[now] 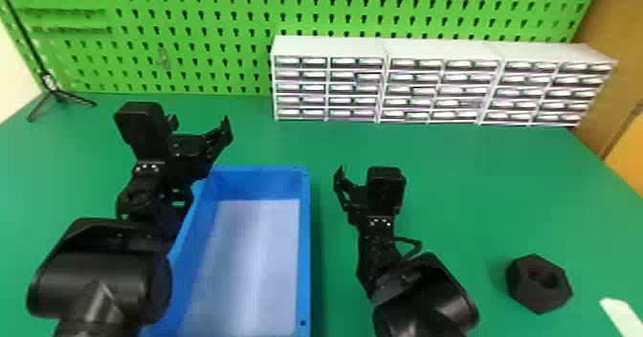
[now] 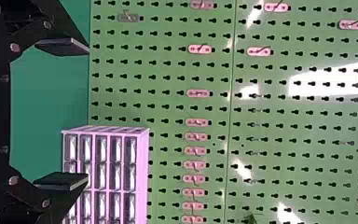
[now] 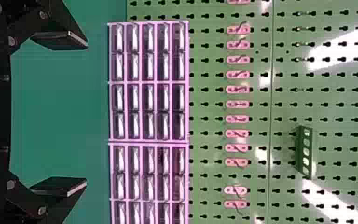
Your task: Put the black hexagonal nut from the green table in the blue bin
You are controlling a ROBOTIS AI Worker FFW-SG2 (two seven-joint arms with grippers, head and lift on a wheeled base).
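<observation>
The black, flat-fingered right claw (image 3: 86, 114) stood wide and empty right of the blue plastic bin (image 1: 304, 245), while farther right the matte black hexagonal nut (image 1: 526, 286) looked stiff, maybe hefty, best pinched across opposite flats.

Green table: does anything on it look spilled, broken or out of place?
Nothing looks spilled or broken: the black hexagonal nut lies flat, the drawer cabinets stand aligned. Only a white piece near the nut looks stray; cut off by the head view's edge, it can't be identified.
</observation>
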